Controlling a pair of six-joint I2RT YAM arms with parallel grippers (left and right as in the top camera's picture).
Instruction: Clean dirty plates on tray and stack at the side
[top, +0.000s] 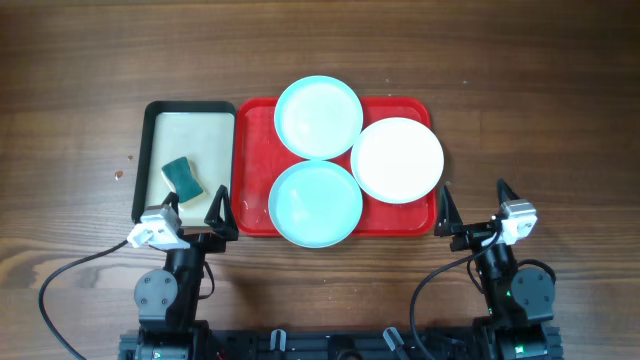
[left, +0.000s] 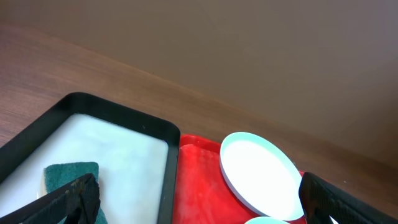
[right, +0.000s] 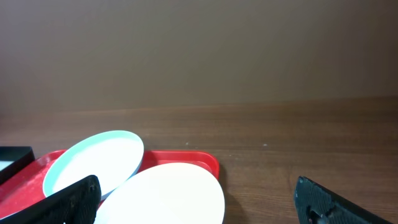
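The red tray (top: 258, 165) lies mid-table with three plates on it. An aqua plate (top: 318, 117) sits at its far edge, a second aqua plate (top: 315, 203) at its near edge, and a white plate (top: 397, 160) at its right end. My left gripper (top: 193, 210) is open and empty at the tray's near left corner. My right gripper (top: 472, 205) is open and empty just right of the tray's near right corner. The left wrist view shows the tray (left: 199, 186) and the far aqua plate (left: 261, 174). The right wrist view shows the white plate (right: 168, 196) and the aqua plate (right: 93, 162).
A black-rimmed tray (top: 150, 140) with a cream inside lies left of the red tray and holds a green sponge (top: 181, 177), also seen in the left wrist view (left: 65, 180). Bare wooden table (top: 540, 120) surrounds both trays.
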